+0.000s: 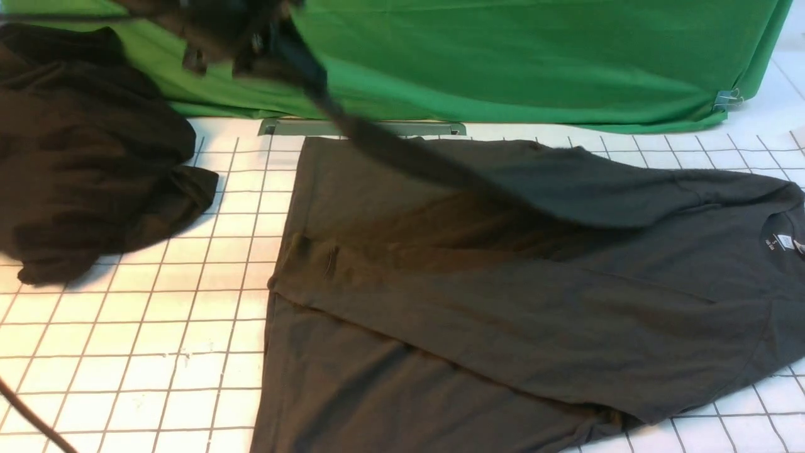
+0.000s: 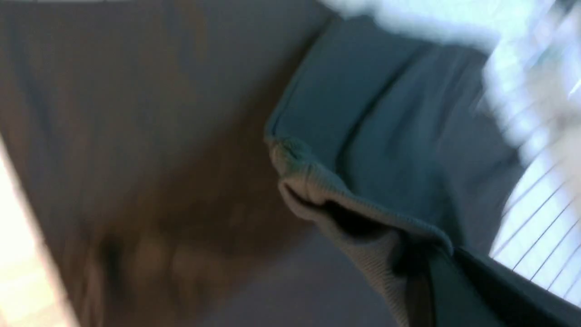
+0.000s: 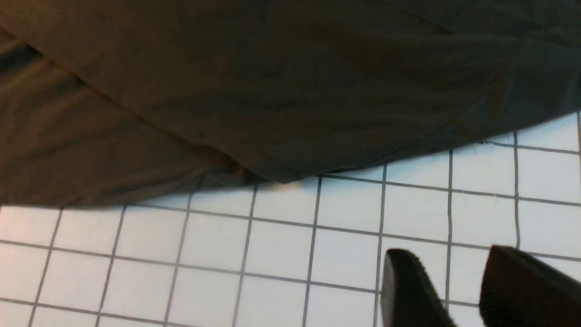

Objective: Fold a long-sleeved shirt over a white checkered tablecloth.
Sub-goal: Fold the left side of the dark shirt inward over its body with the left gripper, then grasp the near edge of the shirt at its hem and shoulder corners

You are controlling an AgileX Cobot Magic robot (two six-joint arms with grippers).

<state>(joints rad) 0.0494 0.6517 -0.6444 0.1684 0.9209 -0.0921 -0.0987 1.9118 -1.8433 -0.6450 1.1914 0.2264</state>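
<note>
Front view: left hand (image 1: pixel 264 38) aloft with shirt sleeve (image 1: pixel 383 145)

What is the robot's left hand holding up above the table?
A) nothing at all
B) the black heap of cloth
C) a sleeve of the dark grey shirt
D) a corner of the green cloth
C: in the front view a sleeve of the long-sleeved shirt stretches up to the left hand, and the left wrist view shows its ribbed cuff pinched.

Neck label (image 1: pixel 784 241) on shirt (image 1: pixel 503 314): txt too small, unreadable.
</note>
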